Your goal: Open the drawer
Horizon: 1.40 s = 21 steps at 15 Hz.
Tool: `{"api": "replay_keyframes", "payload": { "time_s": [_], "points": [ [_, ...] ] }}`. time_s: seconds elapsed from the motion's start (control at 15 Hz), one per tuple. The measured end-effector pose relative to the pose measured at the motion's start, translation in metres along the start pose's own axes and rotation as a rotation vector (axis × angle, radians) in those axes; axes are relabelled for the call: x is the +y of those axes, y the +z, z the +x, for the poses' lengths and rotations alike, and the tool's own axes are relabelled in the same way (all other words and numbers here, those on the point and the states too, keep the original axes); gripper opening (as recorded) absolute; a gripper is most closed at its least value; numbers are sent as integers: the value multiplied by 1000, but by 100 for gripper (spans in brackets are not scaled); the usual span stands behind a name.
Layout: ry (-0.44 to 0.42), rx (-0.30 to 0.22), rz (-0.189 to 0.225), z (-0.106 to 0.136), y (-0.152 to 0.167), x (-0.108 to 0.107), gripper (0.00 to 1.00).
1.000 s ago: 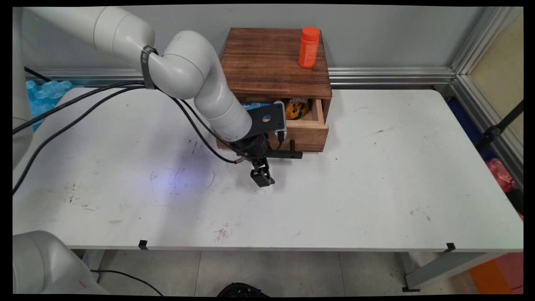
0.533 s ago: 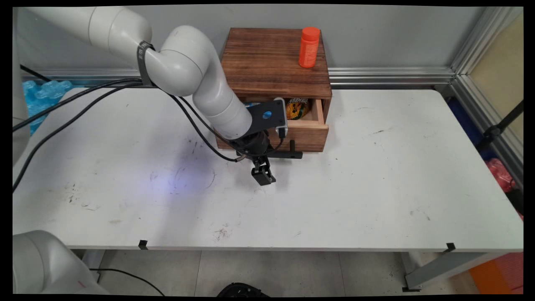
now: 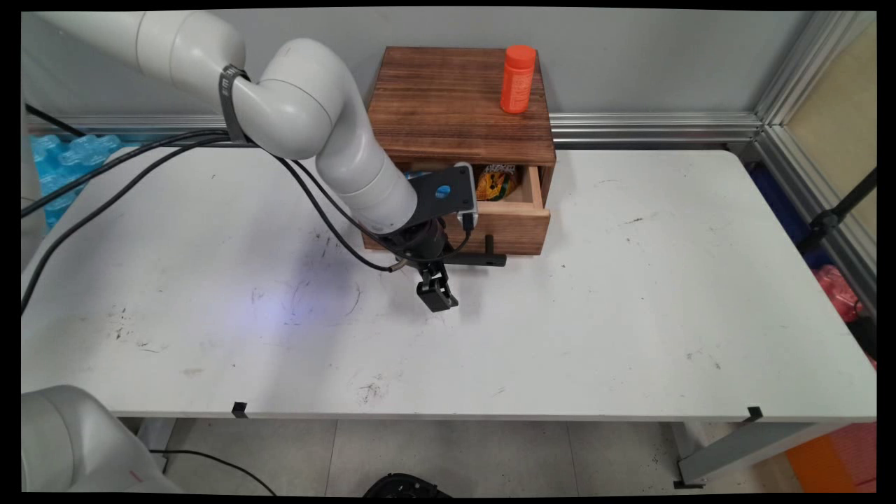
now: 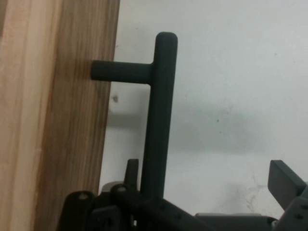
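A dark wooden box (image 3: 458, 98) stands at the back of the white table (image 3: 630, 315). Its drawer (image 3: 514, 227) is pulled partly out, and a yellow-orange snack packet (image 3: 497, 183) lies inside. My gripper (image 3: 435, 283) hangs low in front of the drawer, open, straddling the left end of the black T-bar handle (image 3: 486, 260). In the hand view the handle (image 4: 161, 110) runs down between my fingers, close to the inner finger (image 4: 131, 171) beside the drawer front (image 4: 72, 120); the outer finger (image 4: 285, 180) stands well off it. My gripper (image 4: 207, 175) grips nothing.
An orange bottle (image 3: 518, 78) stands upright on the box's top at its right back corner. Black cables (image 3: 140, 168) trail from the arm across the table's left part. A metal rail (image 3: 651, 127) runs along the wall behind.
The arm has drifted slightly left and up, taking the gripper a little with it. The drawer and its handle have stayed where they were.
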Motion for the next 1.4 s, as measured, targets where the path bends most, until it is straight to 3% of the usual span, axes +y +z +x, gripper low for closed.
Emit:
{"api": "replay_keyframes", "payload": {
  "time_s": [1.4],
  "points": [
    [-14, -23, -37, -13, -6, 22, 100]
  ]
}}
